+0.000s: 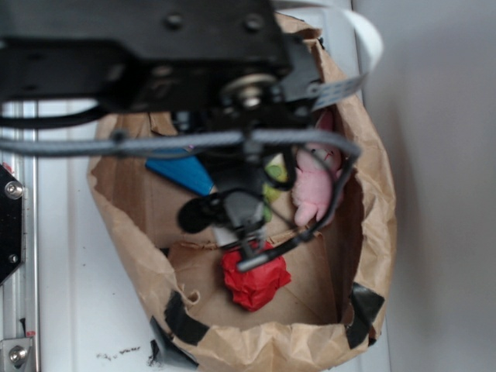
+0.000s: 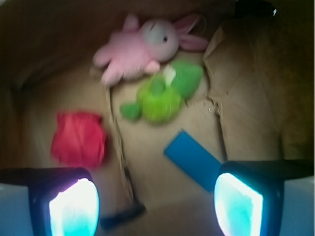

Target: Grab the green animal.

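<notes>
The green animal (image 2: 162, 98) is a fuzzy lime plush lying on the floor of a brown paper bag, just below the pink bunny (image 2: 140, 46) and touching it. My gripper (image 2: 156, 204) hovers above the bag floor, short of the toy, open, with nothing between its glowing pads (image 2: 74, 206). In the exterior view only a sliver of the green animal (image 1: 273, 169) shows beside the bunny (image 1: 314, 186); the black arm (image 1: 232, 209) hides the rest.
A crumpled red paper ball (image 2: 78, 137) lies at the left, a blue flat piece (image 2: 194, 160) near the right finger. The paper bag's walls (image 1: 232, 341) ring everything, patched with black tape (image 1: 182, 318). A metal rail (image 1: 15, 232) runs at the left.
</notes>
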You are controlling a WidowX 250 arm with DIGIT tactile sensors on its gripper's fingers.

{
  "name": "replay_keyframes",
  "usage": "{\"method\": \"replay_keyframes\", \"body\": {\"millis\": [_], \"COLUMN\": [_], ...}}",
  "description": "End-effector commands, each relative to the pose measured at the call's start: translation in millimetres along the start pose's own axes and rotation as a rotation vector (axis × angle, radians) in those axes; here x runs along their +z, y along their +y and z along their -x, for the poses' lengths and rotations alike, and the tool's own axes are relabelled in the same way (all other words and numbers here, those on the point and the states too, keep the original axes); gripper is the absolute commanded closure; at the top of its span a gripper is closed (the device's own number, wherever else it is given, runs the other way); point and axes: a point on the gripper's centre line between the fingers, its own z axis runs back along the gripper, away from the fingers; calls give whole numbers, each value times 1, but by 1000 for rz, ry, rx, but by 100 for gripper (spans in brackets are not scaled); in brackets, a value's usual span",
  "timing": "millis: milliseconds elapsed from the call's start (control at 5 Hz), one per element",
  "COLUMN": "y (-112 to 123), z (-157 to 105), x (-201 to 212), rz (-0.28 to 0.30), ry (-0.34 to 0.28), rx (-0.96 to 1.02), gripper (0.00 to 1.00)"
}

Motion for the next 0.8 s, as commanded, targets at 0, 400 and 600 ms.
{"method": "replay_keyframes", "body": {"millis": [0,400,600], "y": [10,10,11], "z": [-29,-29,-15], "x": [0,0,-11], "rz": [33,33,10], "ry": [-66,-66,-80], "rx": [252,252,201], "gripper": [0,0,0]}}
